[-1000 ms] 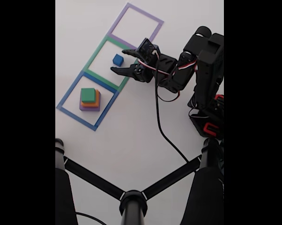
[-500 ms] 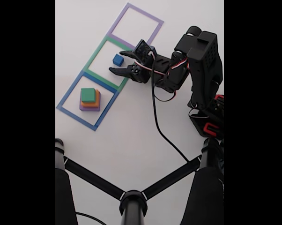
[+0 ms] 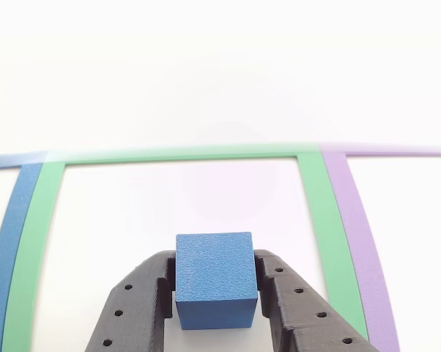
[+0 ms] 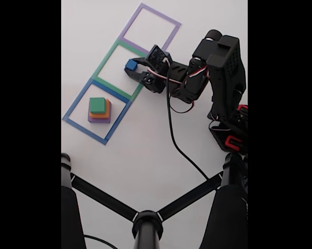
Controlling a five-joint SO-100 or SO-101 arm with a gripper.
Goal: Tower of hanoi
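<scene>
The small blue cube (image 3: 215, 280) sits between the two black fingers of my gripper (image 3: 217, 297), which is shut on it inside the green tape square. From the fixed view the blue cube (image 4: 130, 64) is at the tip of the gripper (image 4: 132, 68), over the right part of the green square. A stack stands in the blue tape square: the green block (image 4: 98, 105) on top, the orange block (image 4: 106, 113) under it, the purple block (image 4: 99, 120) at the bottom. I cannot tell whether the cube rests on the table or is lifted.
Three tape outlines lie in a diagonal row: blue square (image 4: 73, 106), green square (image 4: 108, 57), purple square (image 4: 136, 15). A black cable (image 4: 172, 129) trails from the arm across the table. A black camera stand (image 4: 145, 220) spreads along the bottom edge.
The gripper was open beside the blue cube, with its fingers spread. It has moved forward and closed on the cube.
</scene>
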